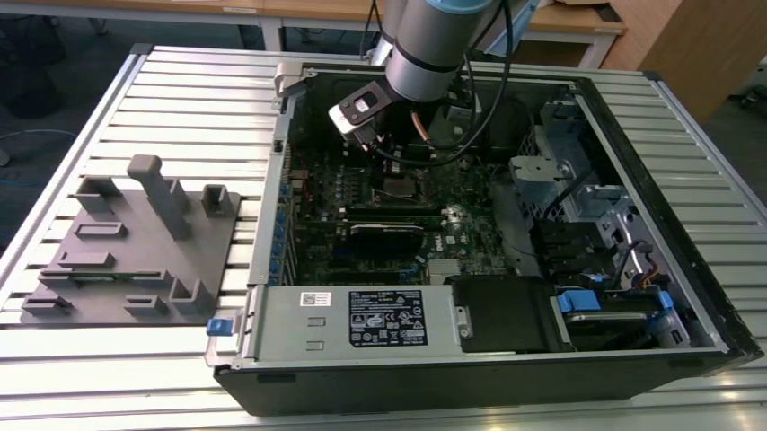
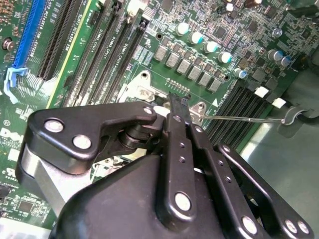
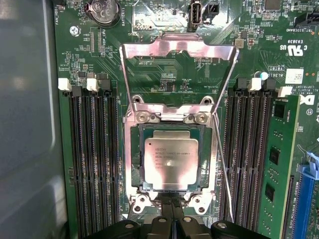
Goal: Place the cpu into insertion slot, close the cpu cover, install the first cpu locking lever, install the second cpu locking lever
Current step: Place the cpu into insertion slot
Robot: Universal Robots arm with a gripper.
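Tool (image 2: 177, 102) fully closed just beside seated cpu (image 3: 171, 163)

The cpu (image 3: 171, 163) sits flat in the insertion slot (image 3: 141, 164), its metal top exposed. The cpu cover (image 3: 178, 49) stands swung open beyond it. A thin locking lever (image 3: 223, 169) runs beside the socket. The gripper (image 3: 173, 211), fingers seemingly together, hangs at the slot's rim.

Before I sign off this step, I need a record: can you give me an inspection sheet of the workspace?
Surface: slatted metal table, carrying an open computer case.
Job's things: cpu lies in the insertion slot; cpu cover stands swung open; wire lever free beside it.
Clutter: grey fixture block on the table, exterior view's left.
Gripper: shut, at the socket's edge.
Cables: black cables loop off the arm's wrist.
Surroundings: wooden desks behind.
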